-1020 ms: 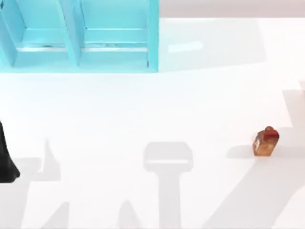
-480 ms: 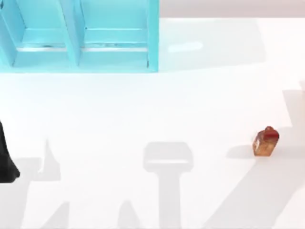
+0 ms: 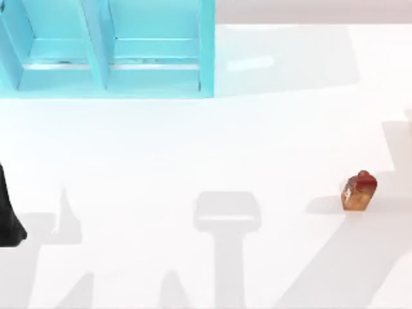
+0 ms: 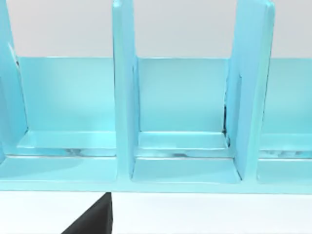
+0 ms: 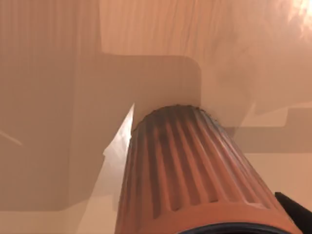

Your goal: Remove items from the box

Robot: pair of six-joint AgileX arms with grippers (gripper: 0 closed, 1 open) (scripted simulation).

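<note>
The right wrist view looks along a pinkish-brown ribbed cup [image 5: 195, 175] at very close range, a dark bit of the right gripper at its rim; whether that gripper is clamped on the cup cannot be told. The left arm [image 3: 8, 215] sits at the worktop's [image 3: 193, 148] left edge, its gripper's state unreadable. The blue box [image 3: 109, 51] stands at the far left, its visible compartments bare. The orange-brown carton [image 3: 358, 191] stands upright near the right edge, well apart from the box
</note>
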